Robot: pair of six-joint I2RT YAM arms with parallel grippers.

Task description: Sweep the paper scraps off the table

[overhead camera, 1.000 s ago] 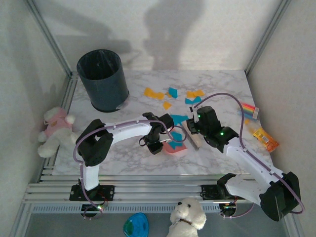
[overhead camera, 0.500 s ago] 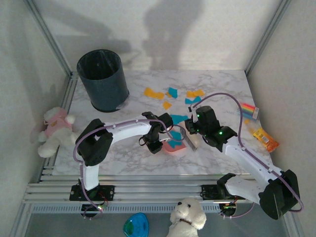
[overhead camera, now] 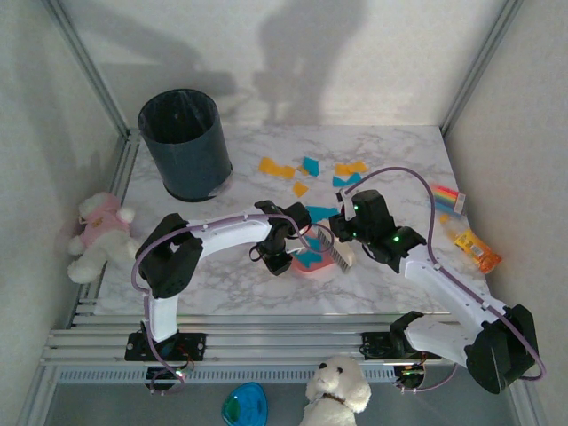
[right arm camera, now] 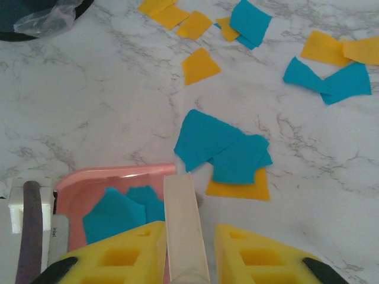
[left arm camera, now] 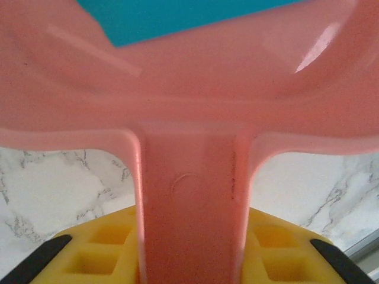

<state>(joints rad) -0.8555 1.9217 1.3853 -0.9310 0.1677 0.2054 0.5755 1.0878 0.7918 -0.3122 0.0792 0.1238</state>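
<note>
Our left gripper (left arm camera: 192, 260) is clamped narrowly on the flat handle of the pink plastic dustpan (left arm camera: 189, 100), with a yellow pad on either side. This holds the pan low on the white, grey-veined marble table (right arm camera: 89, 106), its open side seemingly turned toward the brush. Our right gripper (right arm camera: 186, 254) is closed tight on the cream handle of the small white-bristled brush (overhead camera: 340, 255), which stands just beside the pan, placed to drag pieces inward. Of the orange-yellow and teal paper scraps (right arm camera: 222, 148), a couple of teal ones lie in the pan. A teal-and-yellow cluster sits just beside it, and the rest are scattered toward the table's far edge. We judge the sweeping barely begun.
</note>
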